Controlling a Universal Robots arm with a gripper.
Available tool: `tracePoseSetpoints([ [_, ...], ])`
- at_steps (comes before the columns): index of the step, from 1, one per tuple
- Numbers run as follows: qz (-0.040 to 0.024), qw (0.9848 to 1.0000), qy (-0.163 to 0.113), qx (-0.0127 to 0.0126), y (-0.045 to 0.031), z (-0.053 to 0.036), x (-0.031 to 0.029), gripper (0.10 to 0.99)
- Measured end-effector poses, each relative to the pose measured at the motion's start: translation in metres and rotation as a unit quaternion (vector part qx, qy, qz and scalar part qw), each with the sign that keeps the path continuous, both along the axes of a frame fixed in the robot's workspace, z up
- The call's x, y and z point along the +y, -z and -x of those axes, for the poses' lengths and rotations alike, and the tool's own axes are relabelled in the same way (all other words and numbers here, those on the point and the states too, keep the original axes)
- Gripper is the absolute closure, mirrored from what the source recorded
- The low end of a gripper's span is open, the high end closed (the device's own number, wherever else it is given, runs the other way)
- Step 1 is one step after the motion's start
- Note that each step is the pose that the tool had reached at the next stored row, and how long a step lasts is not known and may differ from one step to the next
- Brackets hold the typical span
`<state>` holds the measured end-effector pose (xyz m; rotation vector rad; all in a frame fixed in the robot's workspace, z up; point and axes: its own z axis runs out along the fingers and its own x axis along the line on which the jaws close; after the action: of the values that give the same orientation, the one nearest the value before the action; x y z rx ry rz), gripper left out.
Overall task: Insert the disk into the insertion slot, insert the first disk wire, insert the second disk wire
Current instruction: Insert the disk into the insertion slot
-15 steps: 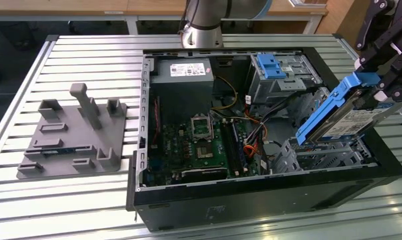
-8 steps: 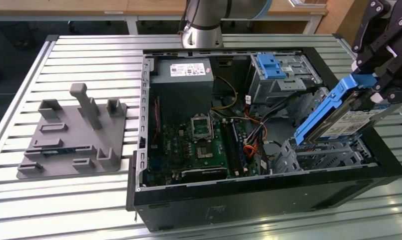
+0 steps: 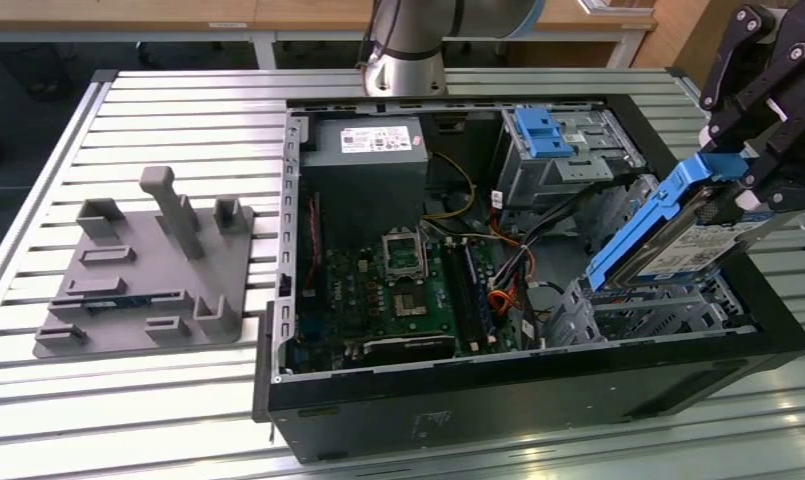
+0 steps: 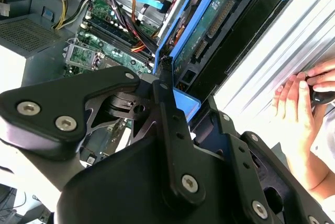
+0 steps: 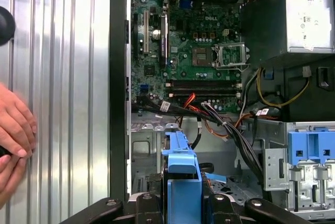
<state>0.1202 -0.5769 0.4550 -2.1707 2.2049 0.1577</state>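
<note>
Trouble here would most likely come from the angle. The hand (image 3: pixel 742 190) is pressed together on the blue frame of the disk (image 3: pixel 676 245). The disk hangs steeply tilted, its lower end just above the insertion slot (image 3: pixel 649 310). That slot sits in the corner of the computer case (image 3: pixel 509 410) at the exterior view's right, beside the near wall. The disk is not yet seated, by the look of it.

If it goes down at this slant, I judge its lower edge could catch on the slot's sheet-metal rim. It could also ride over one rail and jam crooked. Pushing then might twist the frame in the grip or let it slip. The grip is at one end of the frame, so a snag at the far end would lever hard against it.

Loose cables (image 3: pixel 509 285), orange and black, lie near the slot's open side and could get trapped beneath the disk. The taller cage (image 3: pixel 562 150) stands along the same edge of the case, and the hand's linkage may brush it.

In the second wrist view a person's fingers (image 4: pixel 290 98) rest on the desk (image 4: pixel 272 51) just beside the case. That is a hazard if the hand swings outward.
</note>
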Motion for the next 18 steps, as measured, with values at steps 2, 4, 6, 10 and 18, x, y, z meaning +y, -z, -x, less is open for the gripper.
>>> tracePoseSetpoints([
  [2, -0.0009, 1.0, 0.0, 0.0, 0.0011, 0.0, 0.0, 0.722],
  [4, -0.0017, 1.0, 0.0, 0.0, 0.0021, 0.0, 0.0, 0.722],
  [6, -0.0025, 1.0, 0.0, 0.0, 0.0031, 0.0, 0.0, 0.722],
  [10, -0.0028, 1.0, 0.0, 0.0001, 0.0046, 0.0, 0.0, 0.722],
  [18, -0.0027, 1.0, -0.001, 0.0002, 0.0073, -0.0005, -0.0008, 0.722],
])
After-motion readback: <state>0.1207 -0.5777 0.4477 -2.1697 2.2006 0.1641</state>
